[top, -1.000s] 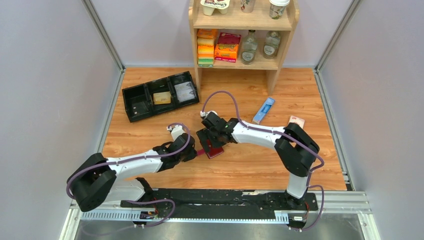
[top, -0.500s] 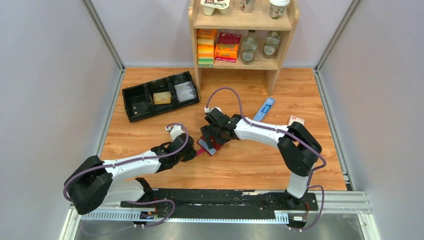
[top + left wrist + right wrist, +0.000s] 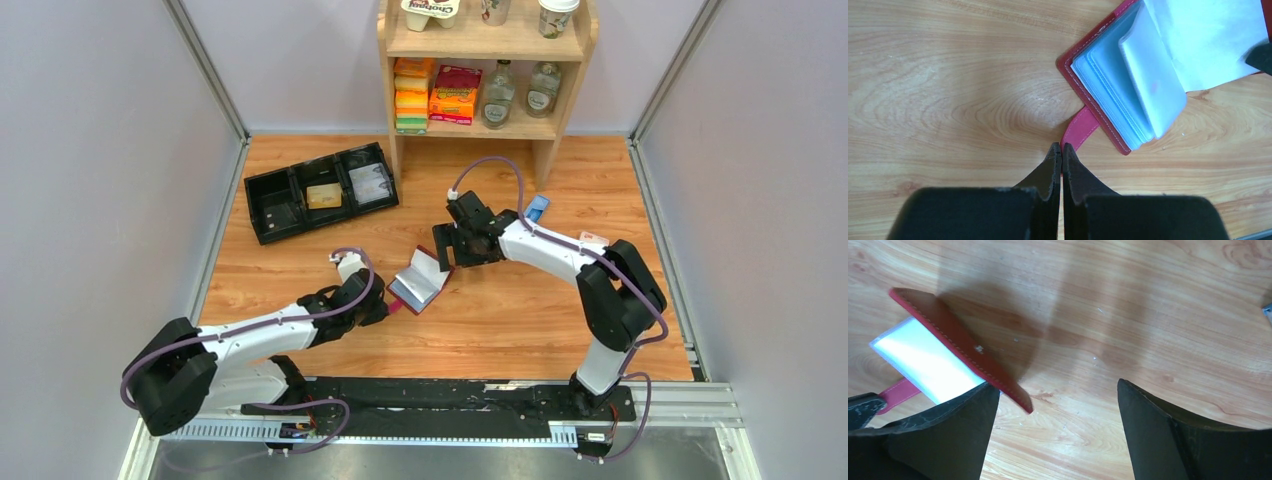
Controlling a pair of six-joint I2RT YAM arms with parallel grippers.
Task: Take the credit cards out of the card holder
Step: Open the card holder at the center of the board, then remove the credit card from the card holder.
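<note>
You get one readable brand: "Chobani", clipped by the frame edge, on the white multipack (image 3: 430, 10) on the top board of the wooden shelf (image 3: 480, 47). The red box (image 3: 456, 93), the stacked yellow-orange packs (image 3: 413, 95) and the two bottles (image 3: 498, 98) on the board below carry print, but it's too small for you to read; same for the blue box (image 3: 537, 208). On the card holder (image 3: 1088, 107) and its clear sleeves (image 3: 1128, 75), the wrist views give you no legible lettering, numbers or logo.
</note>
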